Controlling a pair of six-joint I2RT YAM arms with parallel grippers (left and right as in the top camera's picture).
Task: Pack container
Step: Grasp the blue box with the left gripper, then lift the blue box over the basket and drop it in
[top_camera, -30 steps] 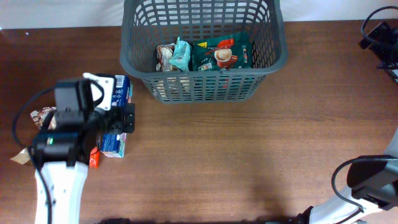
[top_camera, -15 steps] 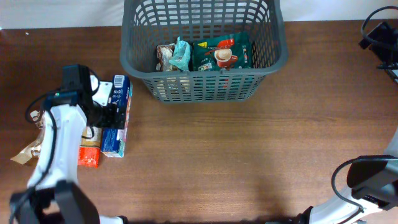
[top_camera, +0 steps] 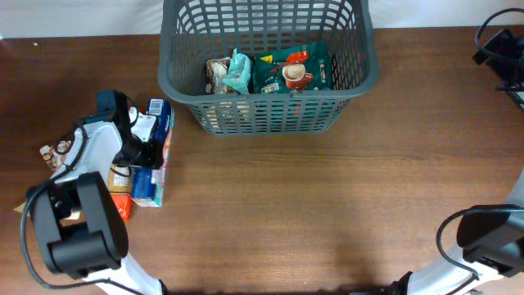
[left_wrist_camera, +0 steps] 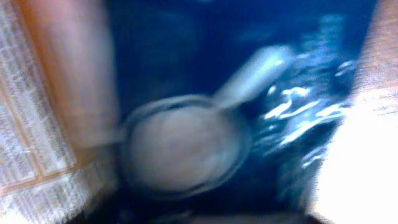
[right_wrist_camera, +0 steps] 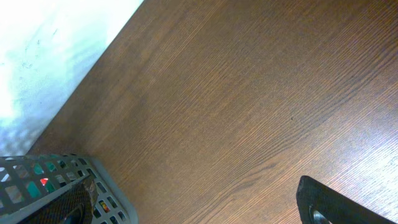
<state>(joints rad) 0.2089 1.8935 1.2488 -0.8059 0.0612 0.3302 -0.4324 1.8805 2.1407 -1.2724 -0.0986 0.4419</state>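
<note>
The container (top_camera: 270, 106), a dark grey slotted basket, stands at the table's far middle and holds a teal pack (top_camera: 238, 72), a green pack (top_camera: 293, 70) and other snacks. A long blue snack pack (top_camera: 150, 187) lies left of it on the table. My left gripper (top_camera: 149, 152) is down on the middle of this pack. The left wrist view is blurred and filled by the blue pack (left_wrist_camera: 186, 62) at very close range, and the jaws do not show. My right gripper (right_wrist_camera: 193, 211) stands open over bare wood, near a corner of the container (right_wrist_camera: 106, 186).
An orange pack (top_camera: 119, 205) lies against the blue one, with a brown pack (top_camera: 56, 151) and a tan wrapper (top_camera: 23, 206) farther left. The right arm's base (top_camera: 491, 238) sits at the near right corner. Black cables (top_camera: 499, 45) lie at the far right.
My left arm has swung round and brought its gripper down onto the blue pack. The right arm and the basket have not moved.
</note>
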